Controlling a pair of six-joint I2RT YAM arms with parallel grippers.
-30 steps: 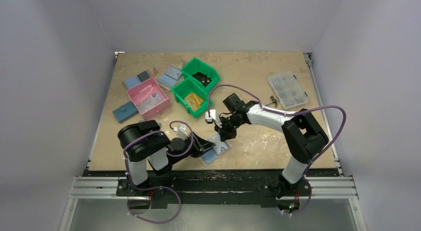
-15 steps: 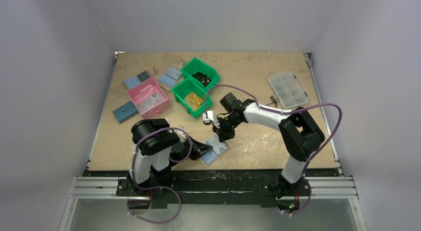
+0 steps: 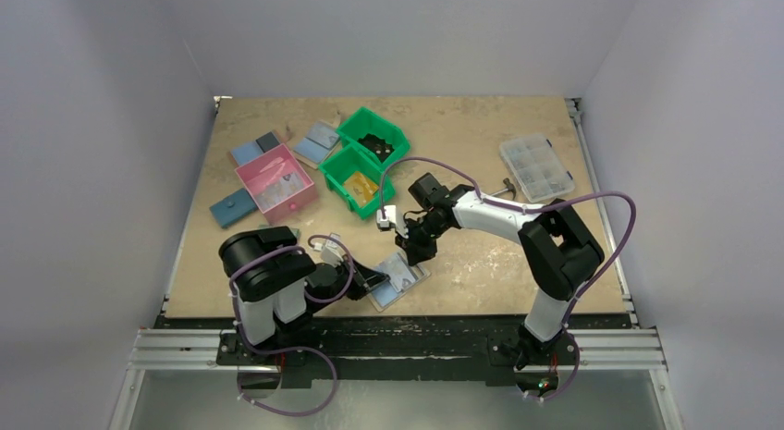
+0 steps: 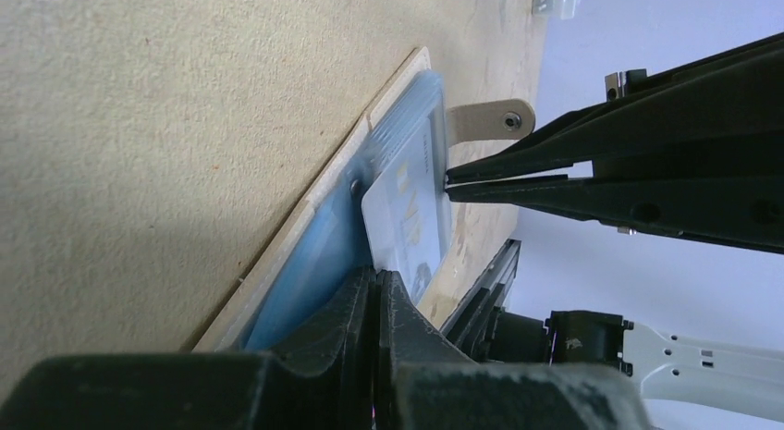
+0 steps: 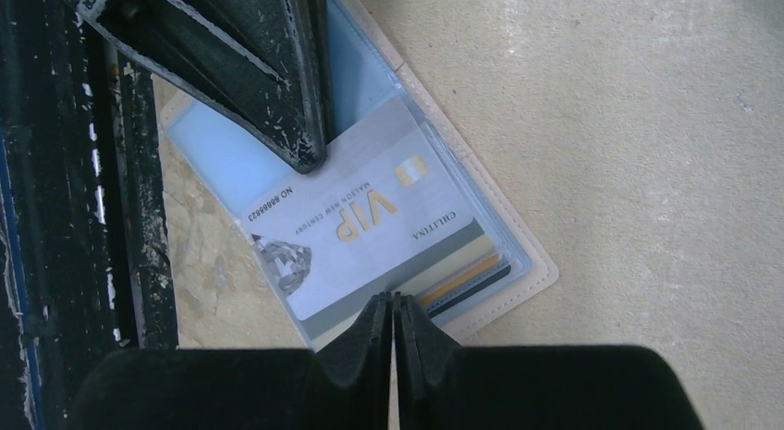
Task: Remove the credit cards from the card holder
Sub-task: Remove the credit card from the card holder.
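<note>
Two arms reach inward over the worktop (image 3: 481,134) and meet at the card holder (image 3: 408,275), which lies open and flat near the front edge. The left hand (image 4: 379,282) is closed, its tips pinching the middle of the edge of a grey VIP card (image 5: 361,222) that juts out of its slot. The right hand (image 5: 393,305) is closed too, tips down at the holder's slot side; whether it pinches anything is unclear. A yellow-orange card (image 5: 459,280) and a dark card (image 5: 476,286) show their edges in the slots.
</note>
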